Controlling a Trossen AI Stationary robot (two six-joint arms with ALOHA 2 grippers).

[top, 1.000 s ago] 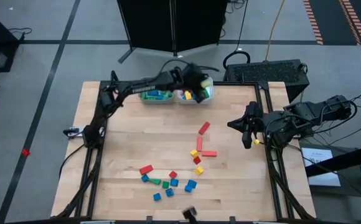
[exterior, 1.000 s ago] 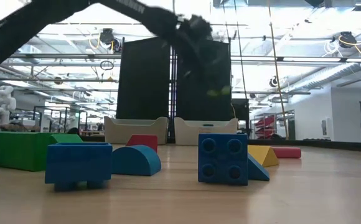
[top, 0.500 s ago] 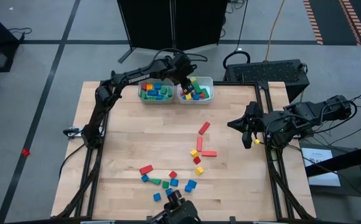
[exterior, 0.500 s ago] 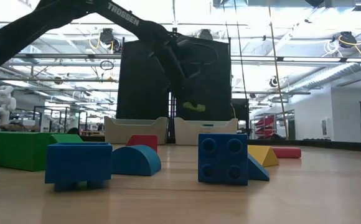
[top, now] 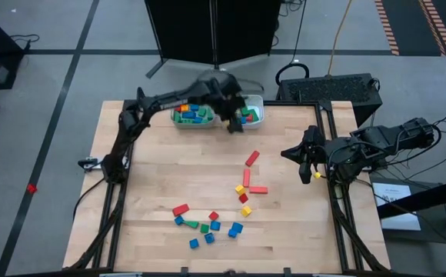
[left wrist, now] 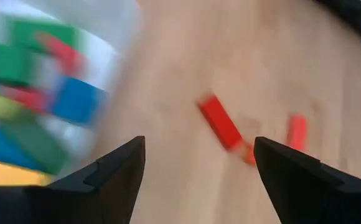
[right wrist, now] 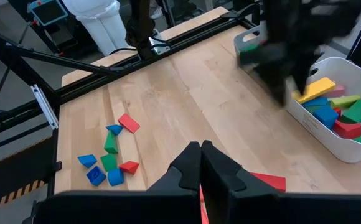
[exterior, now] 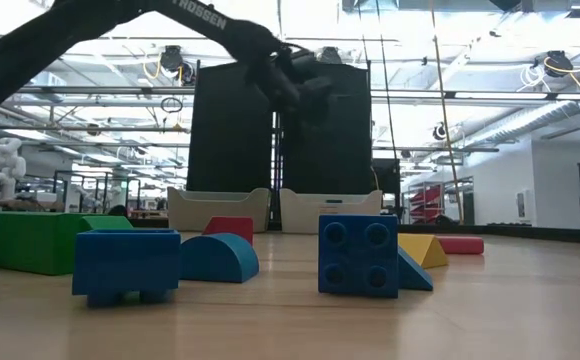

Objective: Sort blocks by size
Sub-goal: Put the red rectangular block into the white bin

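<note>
Blocks [top: 208,225] lie scattered at the near end of the wooden table [top: 154,177], a loose cluster of small blue, green and red pieces; in the low view a blue studded cube [exterior: 358,255] and a blue half-round piece [exterior: 218,257] stand closest, with a yellow wedge [exterior: 422,250] just behind the cube; toward the middle, a red bar [top: 251,158] lies tilted, and another red bar [top: 257,189] lies flat beside small yellow cubes [top: 241,189]; right gripper [top: 298,156] waits at the table's right edge, fingers pressed together and holding nothing; farther back, left gripper [top: 233,123] hangs blurred above the table, just in front of the two pale bins, its fingers [left wrist: 106,180] spread wide with nothing between them; left bin [top: 193,115] and right bin [top: 247,114] sit side by side at the far edge, touching, each holding mixed coloured blocks.
</note>
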